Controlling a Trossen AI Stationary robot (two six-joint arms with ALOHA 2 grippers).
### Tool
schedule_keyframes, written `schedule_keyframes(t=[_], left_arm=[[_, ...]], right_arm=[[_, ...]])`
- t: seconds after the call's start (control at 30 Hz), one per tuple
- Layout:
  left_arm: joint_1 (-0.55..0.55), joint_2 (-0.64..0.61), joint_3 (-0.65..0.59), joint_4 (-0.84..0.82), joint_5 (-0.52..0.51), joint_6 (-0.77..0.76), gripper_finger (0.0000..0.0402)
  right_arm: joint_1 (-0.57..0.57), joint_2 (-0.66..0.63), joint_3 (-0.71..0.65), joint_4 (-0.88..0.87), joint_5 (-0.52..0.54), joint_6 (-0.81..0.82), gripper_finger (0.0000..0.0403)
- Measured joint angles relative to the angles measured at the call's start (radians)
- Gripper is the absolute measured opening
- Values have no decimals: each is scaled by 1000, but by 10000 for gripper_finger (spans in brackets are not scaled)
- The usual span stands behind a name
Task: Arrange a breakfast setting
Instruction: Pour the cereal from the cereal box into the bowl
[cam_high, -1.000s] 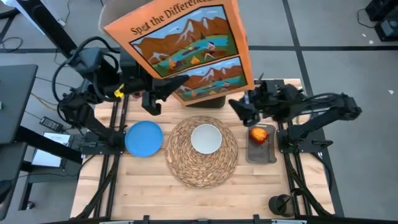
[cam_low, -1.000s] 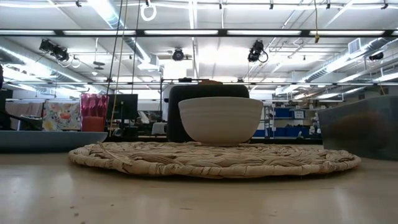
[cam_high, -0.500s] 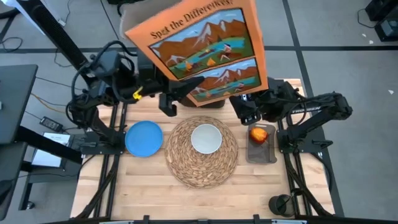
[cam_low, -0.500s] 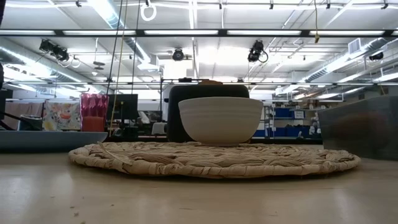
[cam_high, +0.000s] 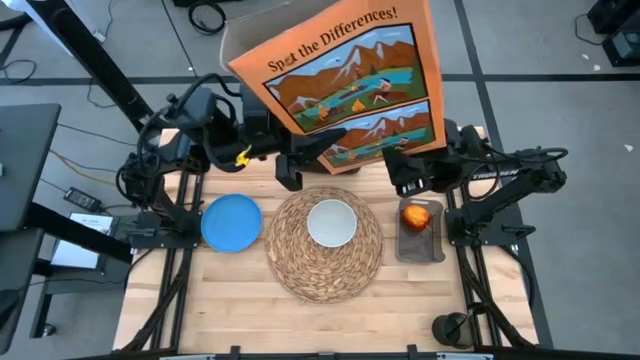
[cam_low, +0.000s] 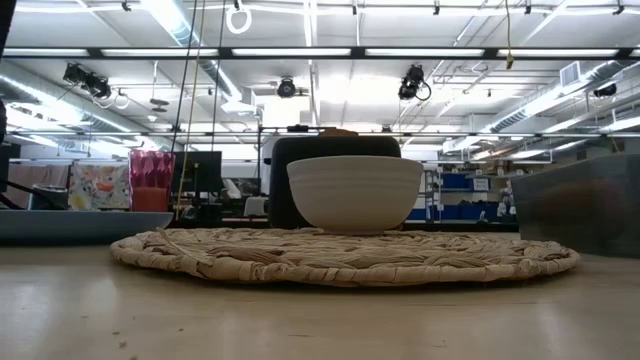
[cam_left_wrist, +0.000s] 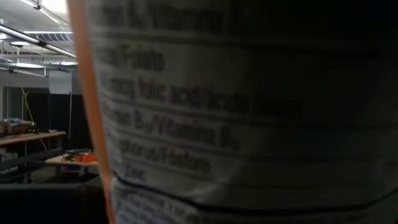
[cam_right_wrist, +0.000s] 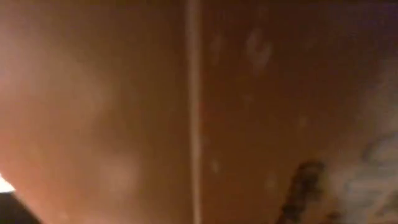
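Observation:
A round woven placemat (cam_high: 325, 245) lies mid-table with a white bowl (cam_high: 331, 222) on it; both show in the low view (cam_low: 345, 255) (cam_low: 355, 192). A blue plate (cam_high: 231, 222) lies left of the mat. A red apple (cam_high: 417, 215) sits in a grey tray (cam_high: 420, 246) to the right. A tall orange cereal box (cam_high: 345, 85) is up above the table's far side. My left gripper (cam_high: 300, 158) is at its lower left and is shut on it. My right gripper (cam_high: 402, 172) is at its lower right corner. Toast and spoon do not show; a red cup shows at the left in the low view. My left gripper comes at the cereal box level from the table's left. One finger (cam_high: 318, 137) lies over the printed front face near its lower left, the other (cam_high: 290, 172) stands below the box's edge. The box is tilted and fills the left wrist view (cam_left_wrist: 249, 112).
A dark box-shaped thing (cam_low: 285, 180) stands behind the bowl in the low view; the cereal box hides it from above. A small dark object (cam_high: 450, 328) stands at the near right corner. The table in front of the mat holds only bare wood (cam_high: 250, 320).
My left arm has swung toward the table's right edge, and the cereal box has gone with it, now over the far middle and right of the table. My right gripper has shifted slightly toward the box's lower right corner. Bowl, mat, plate and apple have stayed put.

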Motion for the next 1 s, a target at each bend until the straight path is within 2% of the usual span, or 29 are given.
schedule_keyframes(t=[0.33,0.67,0.8,1.0], left_arm=[[1,13,2,-4,3,-1,249],[6,14,1,-26,2,-1,271],[6,4,0,-38,-1,2,293],[7,-26,-3,-131,-4,28,316]], right_arm=[[0,0,7,12,14,-26,301],[-5,1,7,19,28,-23,297],[-8,1,7,21,33,-28,290],[-8,-2,7,19,50,-52,290]])
